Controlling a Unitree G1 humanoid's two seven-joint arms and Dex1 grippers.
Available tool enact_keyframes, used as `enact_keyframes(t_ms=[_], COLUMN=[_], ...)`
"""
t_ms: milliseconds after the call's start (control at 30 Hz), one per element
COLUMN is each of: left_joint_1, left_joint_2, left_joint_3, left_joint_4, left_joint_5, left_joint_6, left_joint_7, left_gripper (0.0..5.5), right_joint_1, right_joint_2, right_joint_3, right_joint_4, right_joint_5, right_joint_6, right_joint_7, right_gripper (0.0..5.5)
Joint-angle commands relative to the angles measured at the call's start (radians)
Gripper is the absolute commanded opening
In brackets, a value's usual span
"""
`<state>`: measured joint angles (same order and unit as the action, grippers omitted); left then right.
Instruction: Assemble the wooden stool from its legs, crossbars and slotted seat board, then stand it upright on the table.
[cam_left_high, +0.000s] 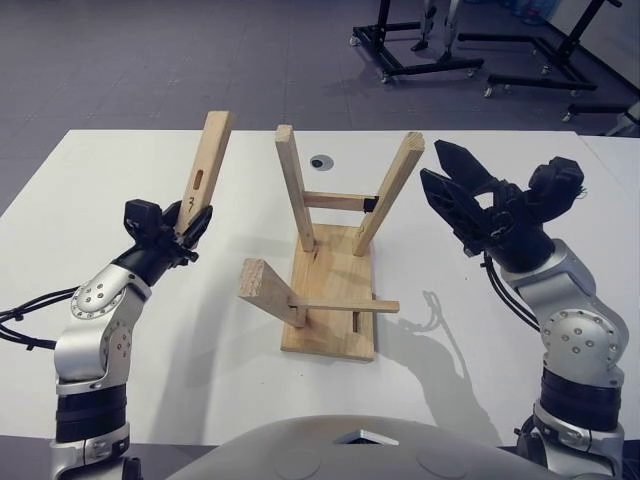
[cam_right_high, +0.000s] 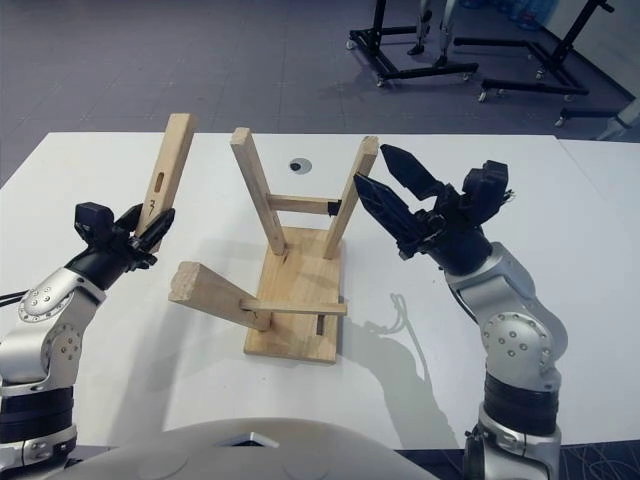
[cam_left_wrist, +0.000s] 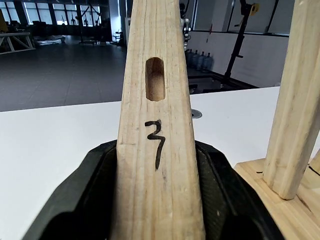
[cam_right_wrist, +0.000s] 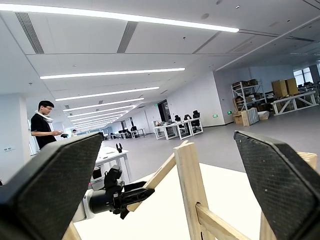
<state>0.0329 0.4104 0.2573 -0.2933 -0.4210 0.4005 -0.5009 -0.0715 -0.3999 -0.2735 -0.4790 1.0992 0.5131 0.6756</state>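
Loose leg (cam_left_high: 206, 158) stands tilted, clamped in the left claw (cam_left_high: 190, 228).

Half-built stool (cam_left_high: 338, 268) upturned, numbered leg (cam_left_high: 207, 160) aloft

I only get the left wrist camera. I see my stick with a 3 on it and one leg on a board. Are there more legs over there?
Observer: Yes. A left standing leg and a right standing leg are upright in the seat board, joined by a crossbar.
Operator: Any others?
Observer: A third leg stands upright at the board's near left side, a second crossbar sticking out of it.
Operator: What's my other hand doing?
Observer: The right gripper has its fingers open by the right standing leg's top, across from the left gripper holding your numbered leg.
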Motion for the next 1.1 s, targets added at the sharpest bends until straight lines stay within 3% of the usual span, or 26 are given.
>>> enact_keyframes(t_ms=[33,267,400,633,1033,1100], left_joint_1=[-0.052,-0.143,-0.166,-0.339,-0.354,-0.351], left_joint_2=[0.008,0.037,0.129,0.167,0.107,0.108], left_joint_3=[0.028,0.055,0.042,-0.119,-0.170,-0.170], left_joint_4=[-0.103,-0.275,-0.231,-0.033,-0.039,-0.048], left_joint_5=[-0.095,-0.452,-0.640,-0.579,-0.591,-0.592], left_joint_6=[0.000,0.076,0.169,0.204,0.215,0.218], left_joint_7=[-0.026,-0.125,-0.299,-0.506,-0.511,-0.509], left_gripper=[2.06,2.06,2.06,2.06,2.06,2.06], right_joint_1=[-0.070,-0.177,-0.279,-0.425,-0.478,-0.478], right_joint_2=[0.006,0.036,0.065,0.113,0.206,0.220], right_joint_3=[0.028,0.064,0.115,0.209,0.248,0.244], right_joint_4=[0.031,0.090,0.138,0.228,0.263,0.264], right_joint_5=[-0.002,0.042,0.126,0.069,0.002,0.010], right_joint_6=[-0.002,0.016,0.068,0.083,0.054,0.054], right_joint_7=[0.007,0.024,0.090,0.184,0.213,0.220], right_gripper=[4.81,4.81,4.81,4.81,4.81,4.44])
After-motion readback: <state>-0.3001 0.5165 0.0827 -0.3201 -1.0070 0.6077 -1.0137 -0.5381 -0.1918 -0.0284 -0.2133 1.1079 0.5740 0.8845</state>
